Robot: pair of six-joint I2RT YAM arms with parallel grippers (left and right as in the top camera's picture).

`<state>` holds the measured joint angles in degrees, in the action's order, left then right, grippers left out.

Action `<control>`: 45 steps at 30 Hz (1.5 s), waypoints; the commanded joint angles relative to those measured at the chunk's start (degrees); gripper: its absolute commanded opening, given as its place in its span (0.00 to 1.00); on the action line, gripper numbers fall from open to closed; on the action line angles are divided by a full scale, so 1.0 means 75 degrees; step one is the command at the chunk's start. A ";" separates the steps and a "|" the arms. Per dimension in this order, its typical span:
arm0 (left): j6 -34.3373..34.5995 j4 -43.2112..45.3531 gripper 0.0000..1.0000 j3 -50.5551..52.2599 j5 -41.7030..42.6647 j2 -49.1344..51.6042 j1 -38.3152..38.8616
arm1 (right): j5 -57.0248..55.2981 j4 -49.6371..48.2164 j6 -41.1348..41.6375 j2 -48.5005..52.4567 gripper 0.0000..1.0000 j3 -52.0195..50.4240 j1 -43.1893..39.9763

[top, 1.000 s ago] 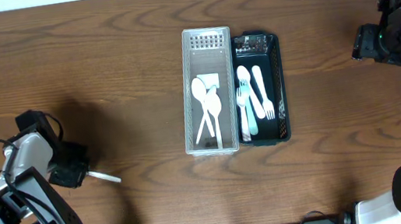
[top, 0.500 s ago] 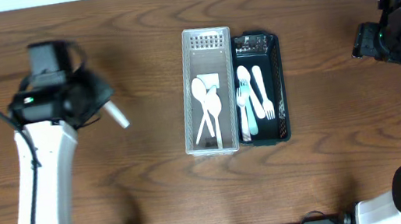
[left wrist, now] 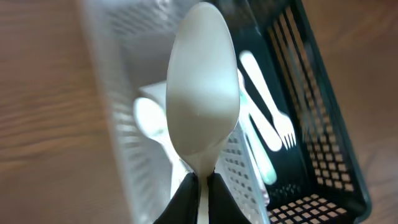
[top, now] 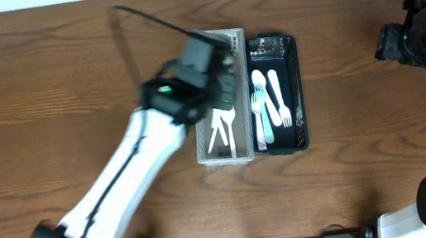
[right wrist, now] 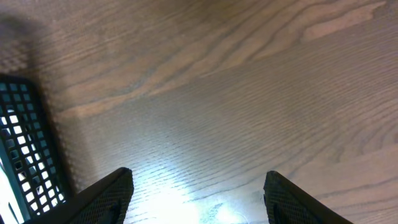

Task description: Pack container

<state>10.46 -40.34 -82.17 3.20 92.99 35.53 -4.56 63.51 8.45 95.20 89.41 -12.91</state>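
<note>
My left gripper [left wrist: 200, 190] is shut on the handle of a white plastic spoon [left wrist: 202, 106] and holds it above the clear mesh bin [top: 219, 45]. In the overhead view the left arm [top: 191, 84] covers the upper part of that bin. Two white spoons [top: 221, 130] lie in the clear bin. The black mesh bin [top: 297, 90] beside it holds white forks [top: 275, 98] and pale cutlery. My right gripper [right wrist: 198, 193] is open and empty over bare wood at the far right.
The two bins stand side by side in the middle of the wooden table [top: 65, 73]. The black bin's corner shows at the left of the right wrist view [right wrist: 28, 143]. The right arm [top: 414, 32] stays near the right edge.
My left arm has swung from the left side of the table to over the clear bin, carrying the white spoon. The right arm has not moved.
</note>
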 commanded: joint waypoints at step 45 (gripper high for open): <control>-0.0373 0.1996 0.98 -0.0778 -0.1658 -0.0498 -0.5088 | 0.0210 -0.5115 -0.1279 -0.0041 0.99 -0.0029 0.1271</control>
<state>8.71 -25.47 -88.62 -9.41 90.74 -1.21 -2.79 24.69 4.03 95.24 89.17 -3.22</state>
